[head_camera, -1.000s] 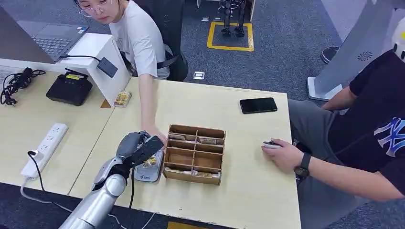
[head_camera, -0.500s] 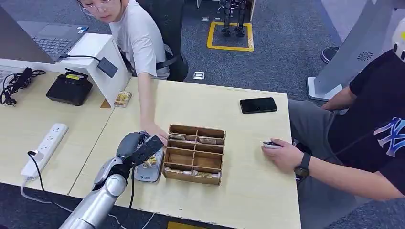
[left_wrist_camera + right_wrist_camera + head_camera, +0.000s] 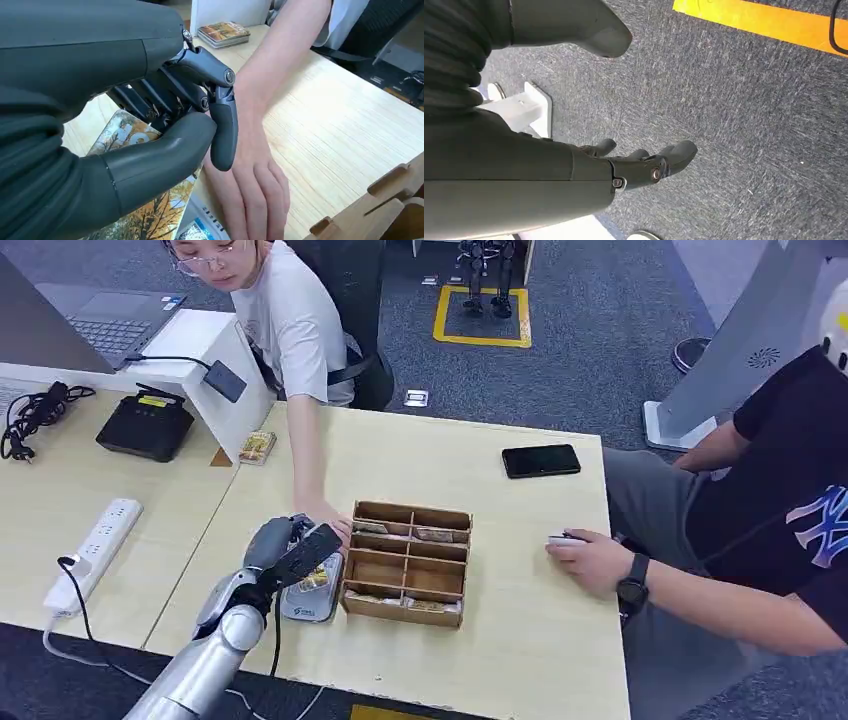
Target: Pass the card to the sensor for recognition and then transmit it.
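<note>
**Card held over the sensor**

The card (image 3: 135, 220) has a picture of yellow trees on it. The left robot hand (image 3: 285, 552) holds it, with the thick thumb (image 3: 160, 162) across its printed face and the dark fingers (image 3: 222, 125) curled behind it. The card sits just above the sensor (image 3: 312, 598), a flat grey pad on the table (image 3: 520, 640).

A person's hand (image 3: 252, 175) lies flat on the table right beside the left robot hand and the sensor. That person wears a white shirt and sits across the table.

Next to the sensor stands a wooden box (image 3: 407, 562) with small compartments, and some cards lie in them. A black phone (image 3: 541, 460) lies farther away on the table. Another person in a dark shirt rests a hand (image 3: 590, 562) on a mouse.

The right robot hand (image 3: 644, 162) hangs over the grey carpet (image 3: 749, 100). Its fingers are spread apart and it holds nothing.
</note>
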Controlling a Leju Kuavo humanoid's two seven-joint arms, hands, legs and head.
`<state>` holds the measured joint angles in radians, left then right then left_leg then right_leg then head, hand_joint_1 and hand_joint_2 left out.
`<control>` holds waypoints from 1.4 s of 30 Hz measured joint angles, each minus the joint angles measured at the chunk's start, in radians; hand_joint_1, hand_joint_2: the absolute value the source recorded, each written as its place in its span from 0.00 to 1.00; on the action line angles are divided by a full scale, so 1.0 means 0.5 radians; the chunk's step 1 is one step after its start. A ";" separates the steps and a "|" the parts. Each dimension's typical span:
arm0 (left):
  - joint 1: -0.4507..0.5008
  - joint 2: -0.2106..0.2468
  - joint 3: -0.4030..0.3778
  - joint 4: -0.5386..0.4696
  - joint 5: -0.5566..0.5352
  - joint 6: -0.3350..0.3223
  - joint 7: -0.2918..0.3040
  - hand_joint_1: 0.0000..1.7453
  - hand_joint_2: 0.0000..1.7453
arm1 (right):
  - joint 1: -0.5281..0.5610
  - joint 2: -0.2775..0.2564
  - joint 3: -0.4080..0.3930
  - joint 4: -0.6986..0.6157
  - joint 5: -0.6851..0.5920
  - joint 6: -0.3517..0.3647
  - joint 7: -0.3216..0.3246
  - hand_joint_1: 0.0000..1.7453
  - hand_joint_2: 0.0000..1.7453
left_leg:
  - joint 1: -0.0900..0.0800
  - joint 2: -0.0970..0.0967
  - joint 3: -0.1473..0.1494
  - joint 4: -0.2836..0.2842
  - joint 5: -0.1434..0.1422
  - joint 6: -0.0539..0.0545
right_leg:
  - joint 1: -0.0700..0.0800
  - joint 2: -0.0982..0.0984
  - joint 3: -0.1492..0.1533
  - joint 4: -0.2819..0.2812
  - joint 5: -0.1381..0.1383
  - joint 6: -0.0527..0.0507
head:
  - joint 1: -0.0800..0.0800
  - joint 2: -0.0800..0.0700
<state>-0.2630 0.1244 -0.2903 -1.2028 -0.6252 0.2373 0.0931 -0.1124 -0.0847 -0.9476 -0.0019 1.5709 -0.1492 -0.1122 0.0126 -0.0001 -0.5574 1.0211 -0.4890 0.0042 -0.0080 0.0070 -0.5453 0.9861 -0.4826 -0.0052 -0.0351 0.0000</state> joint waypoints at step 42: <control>-0.014 -0.098 0.005 0.011 -0.404 0.285 0.153 1.00 1.00 | -0.009 0.001 -0.012 0.005 0.000 -0.079 0.020 0.00 1.00 | 0.000 0.000 0.000 0.000 0.000 0.000 | 0.000 0.000 0.000 0.000 0.000 0.000 | -0.001 0.000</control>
<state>-0.2701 0.0751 -0.2880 -1.1971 -0.8270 0.3796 0.1693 -0.1168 -0.0843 -0.9537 0.0008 1.5709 -0.1888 -0.1022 0.0125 -0.0002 -0.5575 1.0211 -0.4890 0.0043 -0.0080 0.0069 -0.5453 0.9860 -0.4826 -0.0052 -0.0355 0.0000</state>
